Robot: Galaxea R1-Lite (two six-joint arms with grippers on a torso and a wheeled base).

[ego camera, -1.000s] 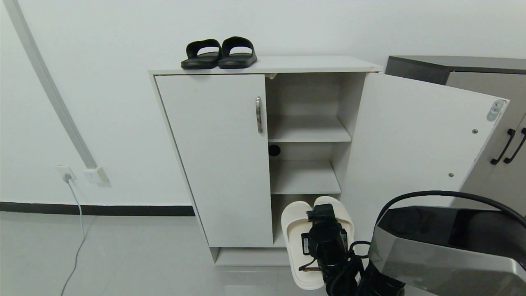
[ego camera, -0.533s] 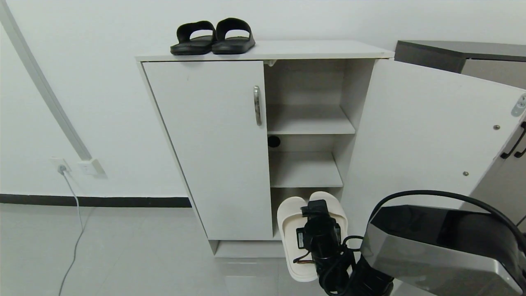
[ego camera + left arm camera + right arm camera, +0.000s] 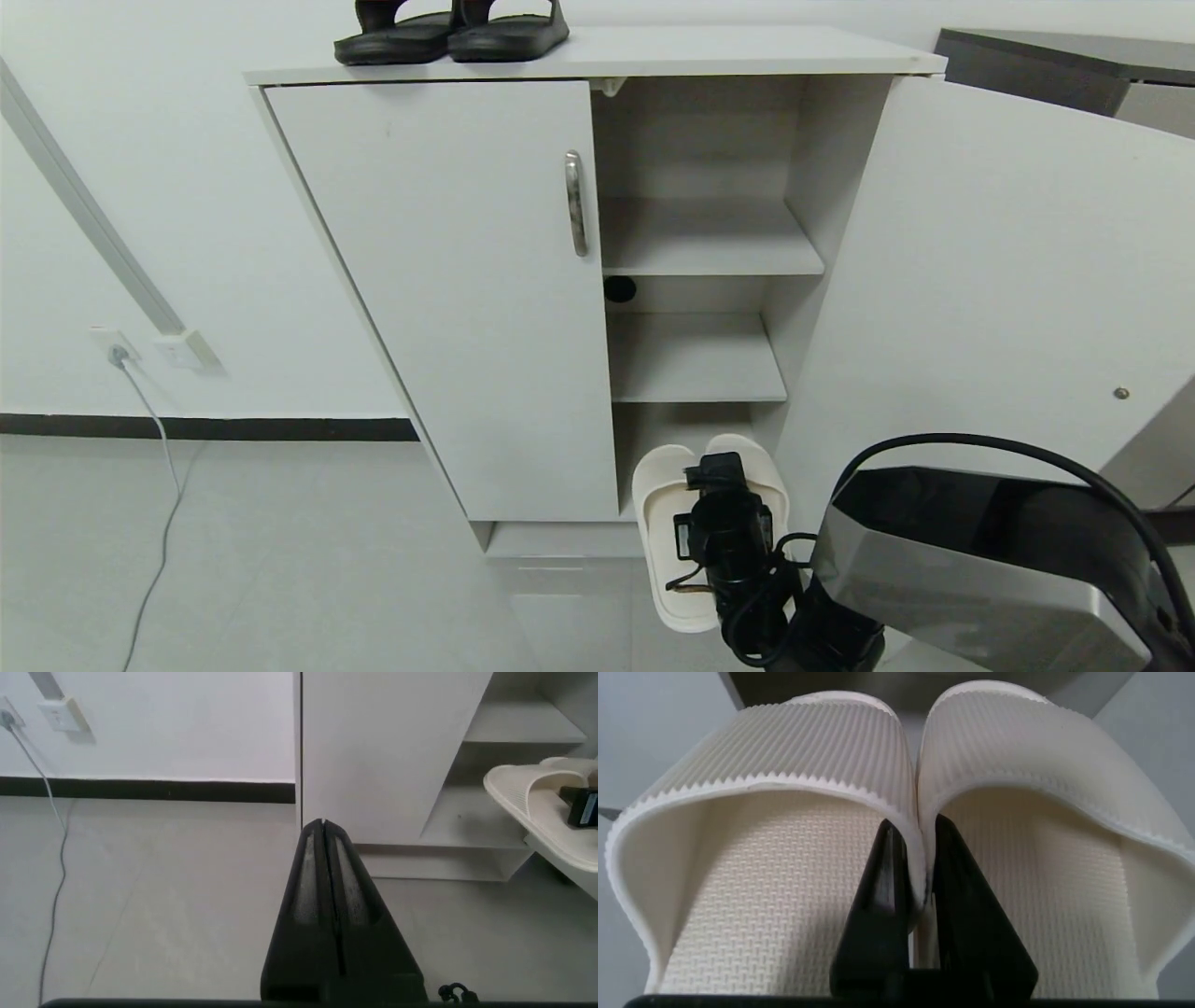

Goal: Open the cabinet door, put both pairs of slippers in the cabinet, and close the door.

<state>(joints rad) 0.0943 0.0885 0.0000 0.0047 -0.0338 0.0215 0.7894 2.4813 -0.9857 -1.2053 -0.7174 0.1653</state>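
Hanging from the right gripper (image 3: 717, 471) in the head view, the white slippers (image 3: 665, 523) sit side by side at the mouth of the cabinet (image 3: 747, 51), toes towards the bottom compartment (image 3: 672, 425) and heels out over the floor. The right door (image 3: 980, 280) stands wide open close beside the arm. The black slippers (image 3: 448, 33) are on the cabinet top, so that pair is not yet stowed. In the left wrist view the left gripper (image 3: 322, 831) holds nothing, its fingers pressed together above the floor (image 3: 168, 905), off to the side of the cabinet, with the white pair (image 3: 533, 784) well apart from it. In the right wrist view the right gripper (image 3: 910, 859) has its fingers (image 3: 882, 887) pinching the two touching inner strap edges of the white slippers (image 3: 785, 859), and nothing else holds them. That thin hold looks like the main risk: one strap could slide out of the pinch if a toe catches the cabinet's base edge or the shelf (image 3: 695, 359) above, dropping a slipper on the floor. Going in too low would probably jam the soles against the base, and a drift to the right could knock the open door.
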